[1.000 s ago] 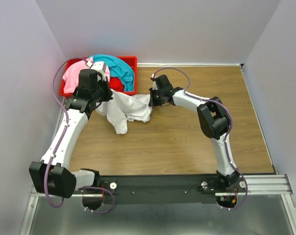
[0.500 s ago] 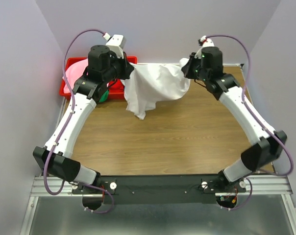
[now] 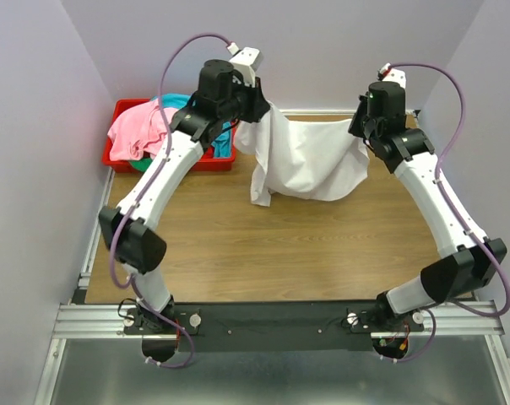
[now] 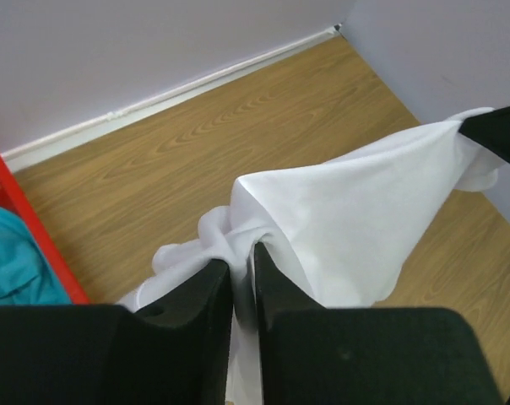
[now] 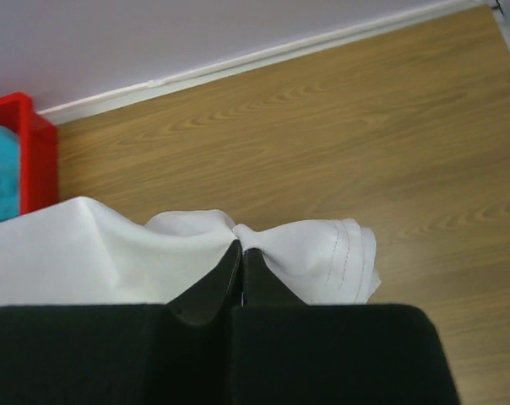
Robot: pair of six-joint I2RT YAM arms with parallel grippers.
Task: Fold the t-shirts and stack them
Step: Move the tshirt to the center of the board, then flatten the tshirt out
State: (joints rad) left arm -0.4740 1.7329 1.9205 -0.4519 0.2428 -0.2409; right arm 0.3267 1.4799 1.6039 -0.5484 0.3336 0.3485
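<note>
Top external view: we held the white t-shirt (image 3: 304, 164) spread above the table (image 3: 280, 253), left gripper (image 3: 259, 110) and right gripper (image 3: 362, 128) each pinched tight on its upper edge.

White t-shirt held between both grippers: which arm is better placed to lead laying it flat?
Probably right: the right gripper pinches the white t-shirt over the table, away from the red bin; the left gripper hangs beside it.
</note>
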